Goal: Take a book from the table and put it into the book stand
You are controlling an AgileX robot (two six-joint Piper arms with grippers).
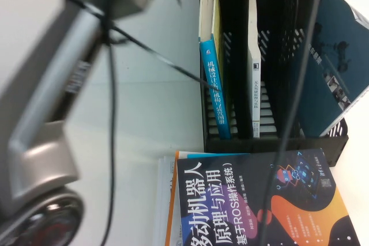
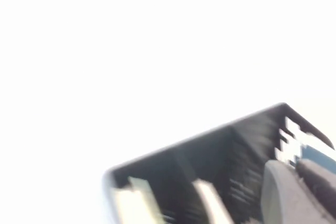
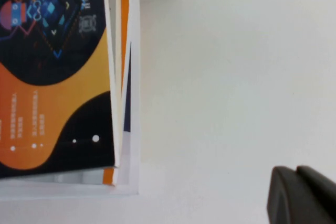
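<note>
At the near edge of the bench [image 1: 150,102], the dark orange-graphic book [image 1: 259,200] tops a flat stack. The right gripper [image 3: 302,198] hangs over bare bench just beside that stack; it is closed. Farther back, the book stand [image 1: 271,142] holds the book [image 1: 331,61] in its rightmost slot, teal cover showing. Its long axis tilts out toward the bench's right edge, not yet upright. The left gripper [image 2: 296,182] faces the stand, closed. The right arm looks nearer.
</note>
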